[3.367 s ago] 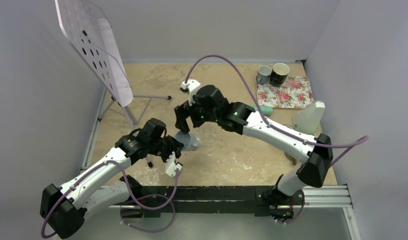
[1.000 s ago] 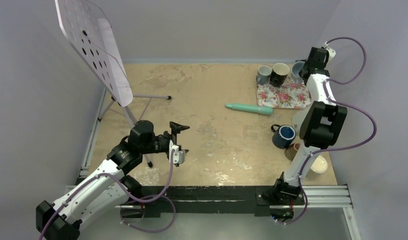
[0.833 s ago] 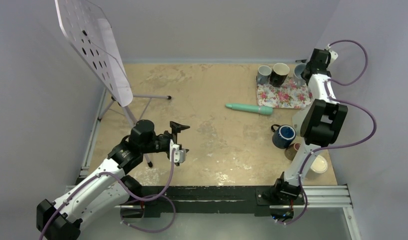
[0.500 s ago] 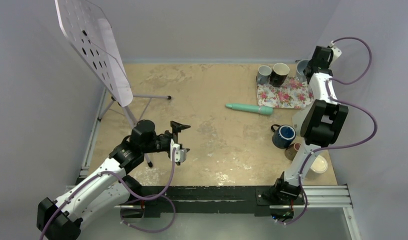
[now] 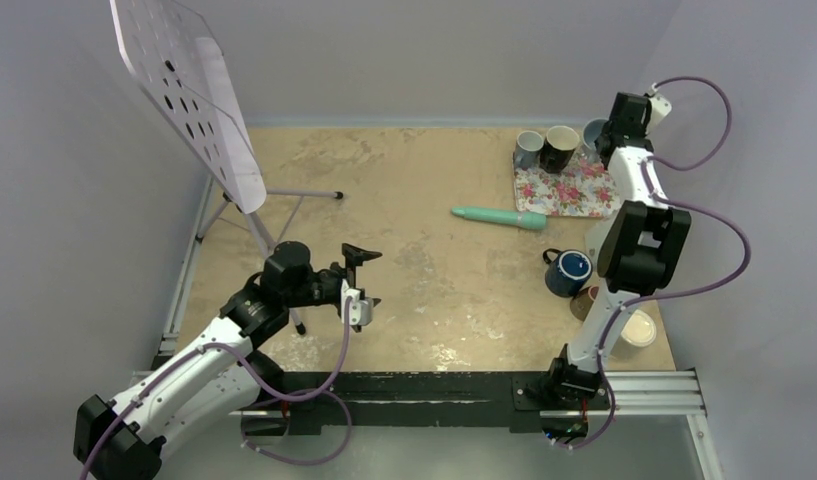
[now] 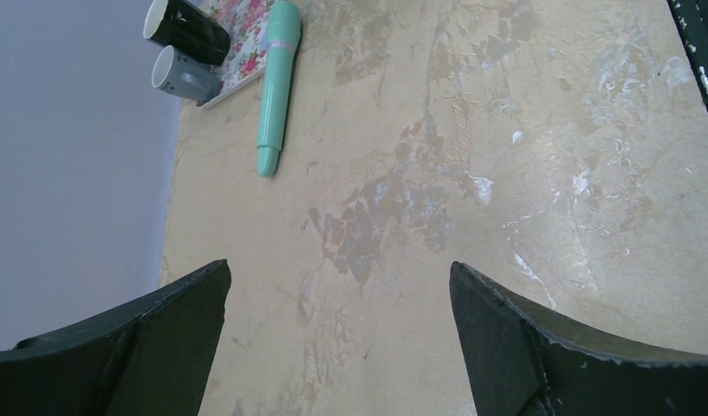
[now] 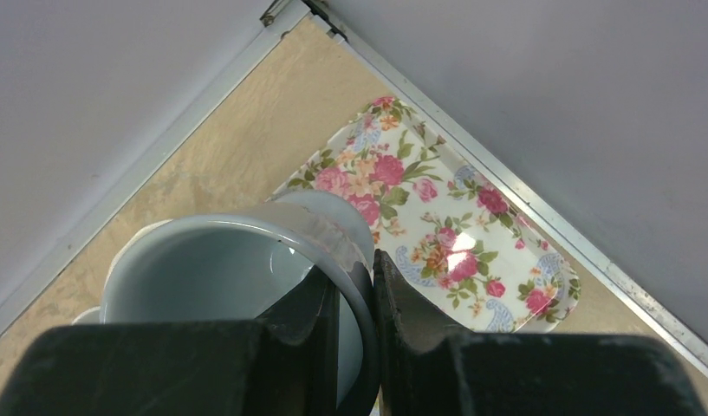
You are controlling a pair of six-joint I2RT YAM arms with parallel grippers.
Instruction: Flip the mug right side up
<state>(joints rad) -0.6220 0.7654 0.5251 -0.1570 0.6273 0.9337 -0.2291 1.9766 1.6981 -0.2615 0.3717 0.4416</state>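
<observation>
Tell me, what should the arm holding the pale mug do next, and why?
Probably lower the pale mug a little onto the floral tray before letting go. The right claw pinches the mug's wall, the mug's mouth faces up toward the wrist camera, and the tray lies just below and beside it. Whether the mug already rests there is unclear.

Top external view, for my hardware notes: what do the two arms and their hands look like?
The left arm and right arm have white link shells with black joint housings. A purple cable loops along each. The left hand and right hand have black, wedge-shaped fingers.
</observation>
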